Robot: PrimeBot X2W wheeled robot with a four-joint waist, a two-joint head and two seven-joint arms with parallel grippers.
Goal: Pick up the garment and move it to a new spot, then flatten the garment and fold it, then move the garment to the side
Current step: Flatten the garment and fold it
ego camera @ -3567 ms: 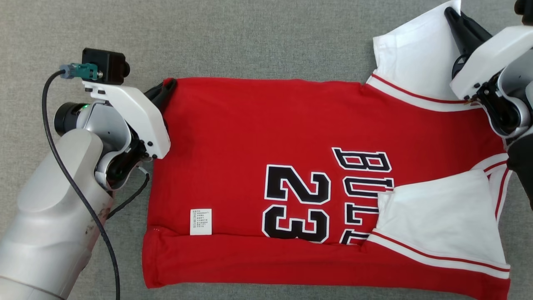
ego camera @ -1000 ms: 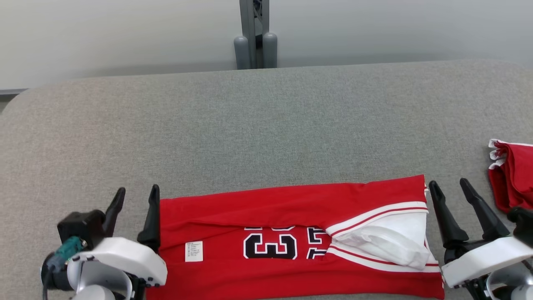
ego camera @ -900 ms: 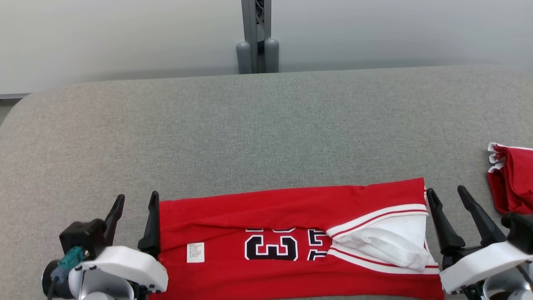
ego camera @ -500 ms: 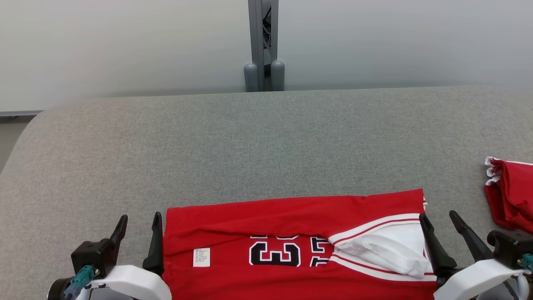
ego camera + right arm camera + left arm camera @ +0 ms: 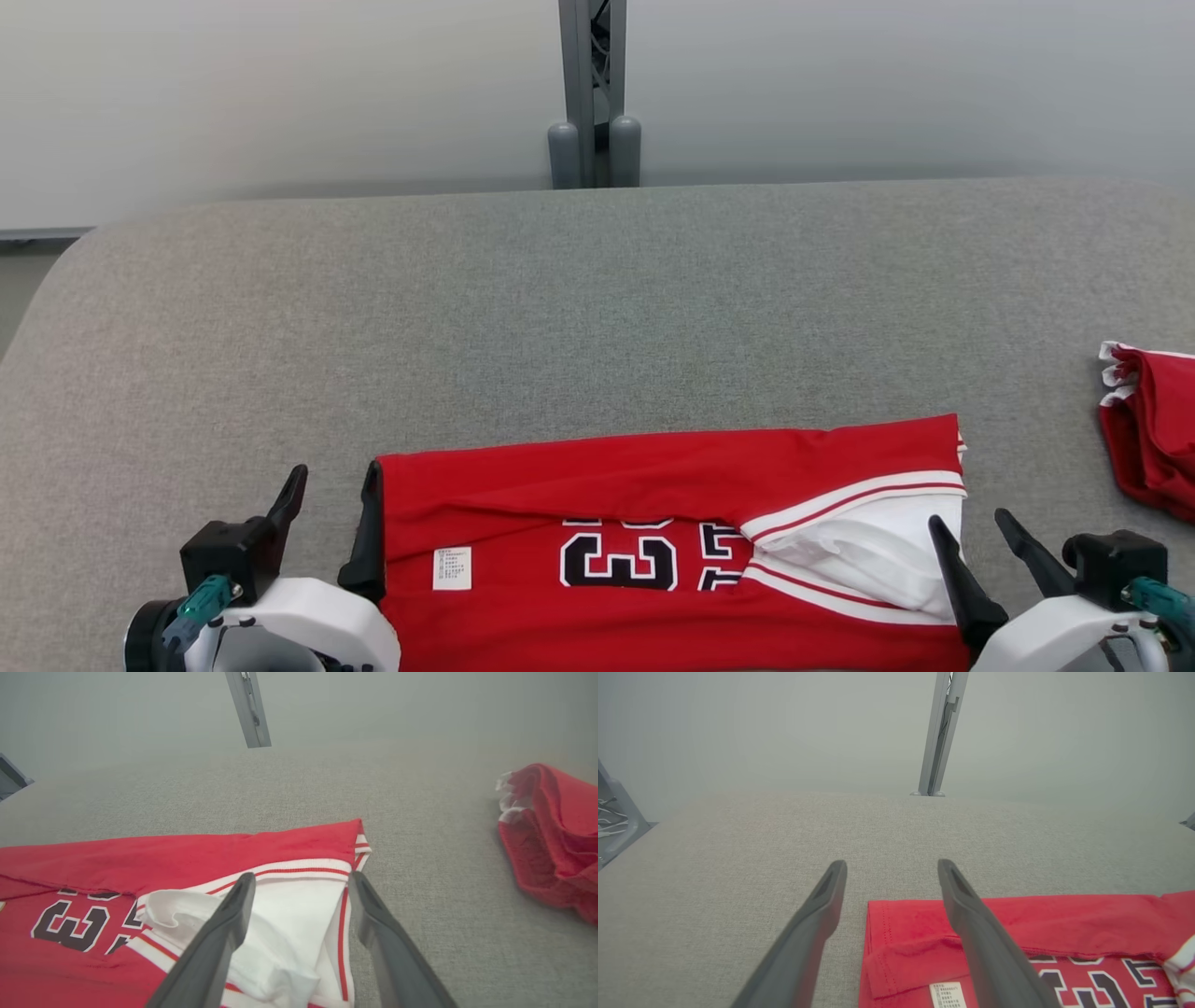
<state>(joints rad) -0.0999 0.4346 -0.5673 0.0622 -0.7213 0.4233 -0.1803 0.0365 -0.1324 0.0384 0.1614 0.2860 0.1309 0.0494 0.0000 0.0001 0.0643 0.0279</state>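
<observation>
garment (image 5: 653,467) lower edge cut off by frame; numerals (image 5: 616,558) half hidden under fold

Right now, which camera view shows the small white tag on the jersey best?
The head view: the whole tag lies in plain sight on the red jersey, though its print is too small to read. The left wrist view shows it cut off by the bottom edge.

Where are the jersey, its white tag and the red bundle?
jersey (image 5: 653,467), head view, red top fold.
white tag (image 5: 452,568), head view, its middle.
red bundle (image 5: 551,835), right wrist view, red folded side.
</observation>
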